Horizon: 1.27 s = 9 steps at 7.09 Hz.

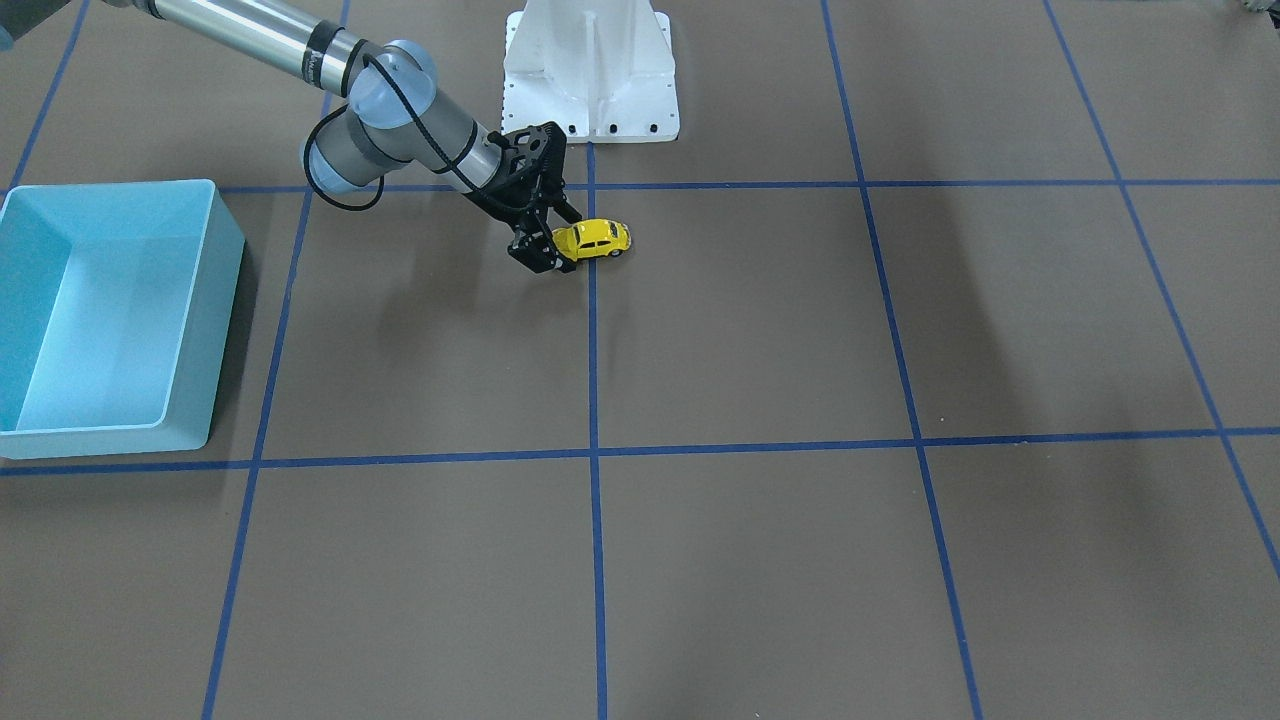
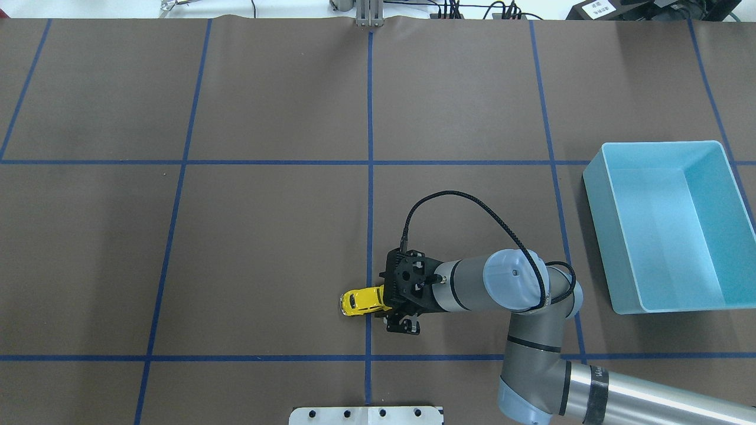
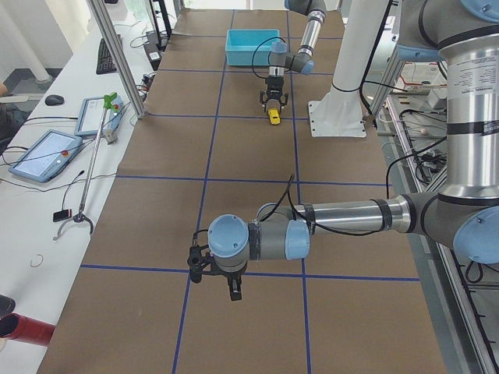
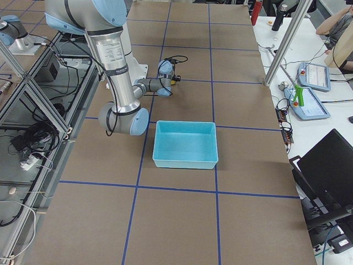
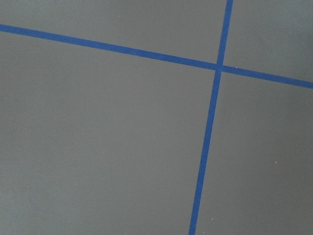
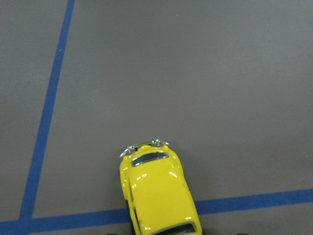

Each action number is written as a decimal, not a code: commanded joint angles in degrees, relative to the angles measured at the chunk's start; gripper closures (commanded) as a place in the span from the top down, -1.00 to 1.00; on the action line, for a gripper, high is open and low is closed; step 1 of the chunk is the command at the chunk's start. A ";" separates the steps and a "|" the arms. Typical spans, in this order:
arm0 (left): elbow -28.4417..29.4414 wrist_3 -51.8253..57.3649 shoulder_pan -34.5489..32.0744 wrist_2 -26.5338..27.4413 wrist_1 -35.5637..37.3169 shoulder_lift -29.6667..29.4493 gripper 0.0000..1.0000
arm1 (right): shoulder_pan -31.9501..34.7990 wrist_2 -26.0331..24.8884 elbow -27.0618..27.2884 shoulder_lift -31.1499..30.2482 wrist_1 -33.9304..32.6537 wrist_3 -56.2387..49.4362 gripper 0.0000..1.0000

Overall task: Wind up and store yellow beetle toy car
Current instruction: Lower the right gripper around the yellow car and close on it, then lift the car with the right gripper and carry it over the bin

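The yellow beetle toy car (image 1: 592, 238) stands on its wheels on the brown table, close to the robot's base and on a blue tape line. From overhead the car (image 2: 361, 300) sits across the centre line. My right gripper (image 2: 394, 308) is low at the car's front end, its black fingers standing on either side with a gap, so it looks open. In the right wrist view the car (image 6: 159, 196) fills the bottom centre, rear pointing away. My left gripper (image 3: 221, 284) shows only in the exterior left view, over bare table; it is open.
A light blue bin (image 2: 596, 224) stands open and unfilled on the robot's right side of the table, also seen as the bin (image 1: 215, 300). The white arm mount (image 1: 590, 70) sits just behind the car. Blue tape lines grid the brown table.
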 commanded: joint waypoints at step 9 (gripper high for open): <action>0.35 0.09 -0.09 0.00 0.09 -0.09 1.00 | 37.88 31.28 21.07 -13.77 -27.54 -0.16 -1.00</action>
